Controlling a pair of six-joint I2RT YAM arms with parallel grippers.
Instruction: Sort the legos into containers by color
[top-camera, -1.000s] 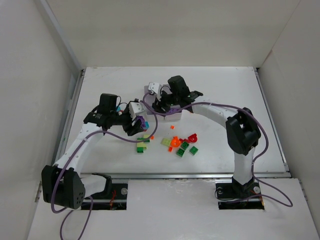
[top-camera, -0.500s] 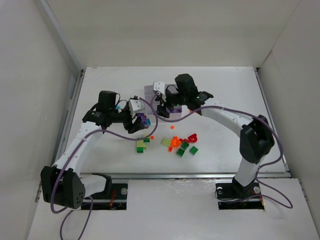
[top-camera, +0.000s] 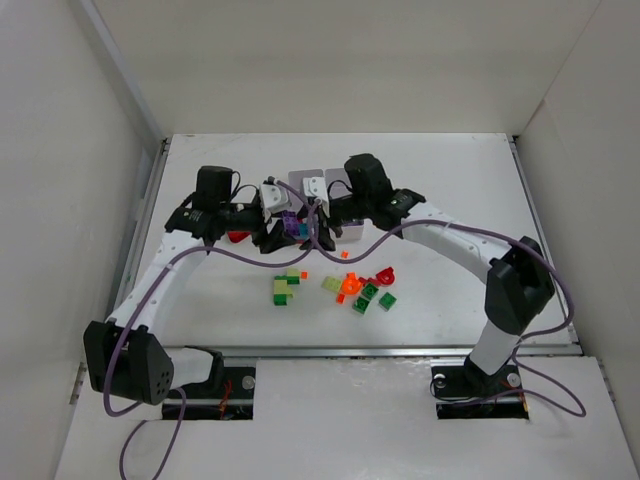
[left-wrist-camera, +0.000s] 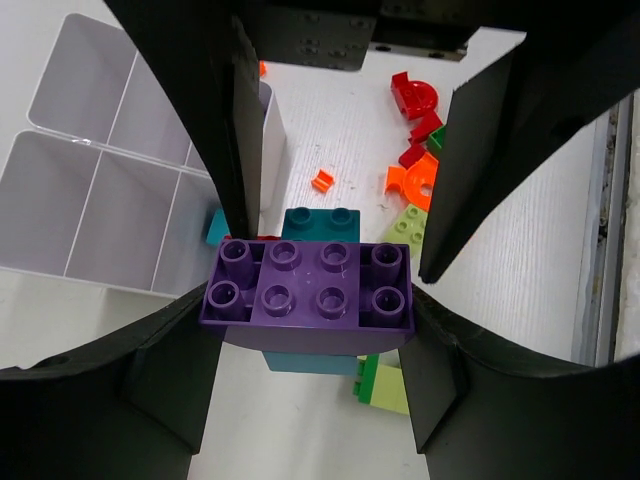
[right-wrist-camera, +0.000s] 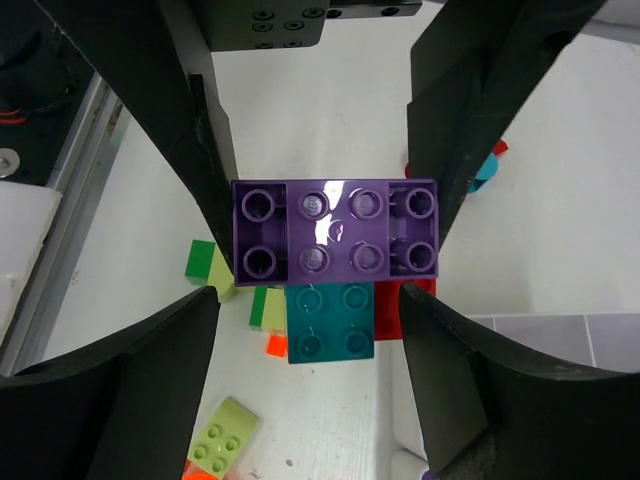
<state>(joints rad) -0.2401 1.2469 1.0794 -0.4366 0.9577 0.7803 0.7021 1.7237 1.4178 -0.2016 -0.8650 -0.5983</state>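
My left gripper (top-camera: 281, 228) is shut on the ends of a purple lego (left-wrist-camera: 308, 285) with a teal lego (left-wrist-camera: 321, 222) stuck under it, held above the table beside the white containers (top-camera: 300, 180). My right gripper (top-camera: 318, 226) faces it, open. Its fingers (left-wrist-camera: 470, 170) stand on either side of the purple lego (right-wrist-camera: 335, 232), at or very near the lego's ends. In the right wrist view the teal lego (right-wrist-camera: 331, 322) hangs below the purple one. The container compartments (left-wrist-camera: 100, 200) in the left wrist view look empty.
Loose legos lie on the table in front of the grippers: green and yellow-green ones (top-camera: 285, 290), orange ones (top-camera: 350, 285), a red one (top-camera: 385, 273) and more green ones (top-camera: 372, 297). A red piece (top-camera: 237, 237) lies under the left arm. White walls enclose the table.
The left gripper has carried the purple and teal legos back toward the containers. The right gripper has swung left to meet it and its jaws have widened around the lego.
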